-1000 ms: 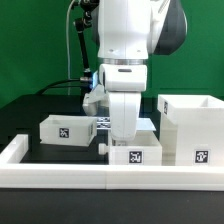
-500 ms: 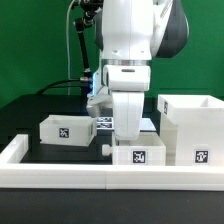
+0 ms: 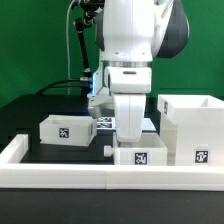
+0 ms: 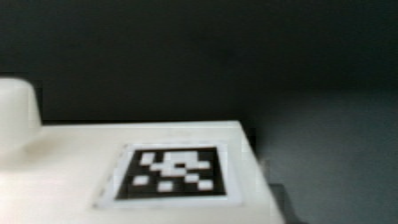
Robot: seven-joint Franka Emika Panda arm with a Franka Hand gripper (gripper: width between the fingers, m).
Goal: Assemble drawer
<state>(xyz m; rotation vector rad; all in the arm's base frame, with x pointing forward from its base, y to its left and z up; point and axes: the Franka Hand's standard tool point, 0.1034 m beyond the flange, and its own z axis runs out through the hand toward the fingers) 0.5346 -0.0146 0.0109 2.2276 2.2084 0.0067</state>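
The drawer is in three white tagged parts. The tall housing stands at the exterior view's right. One small tray sits at the left. A second small tray, with a white knob on its left side, sits at the front centre, just left of the housing. My gripper reaches straight down into this tray and appears shut on its wall, though the fingertips are hidden behind it. The wrist view shows a white tagged surface, very close and blurred, with no fingers in sight.
A low white border wall runs along the front and turns back at the left. The marker board lies flat behind the arm. Black cables hang at the back left, and the table top is black.
The front tray has slid a little toward the housing at the exterior view's right, and my gripper has moved with it. The left tray and the housing have not moved.
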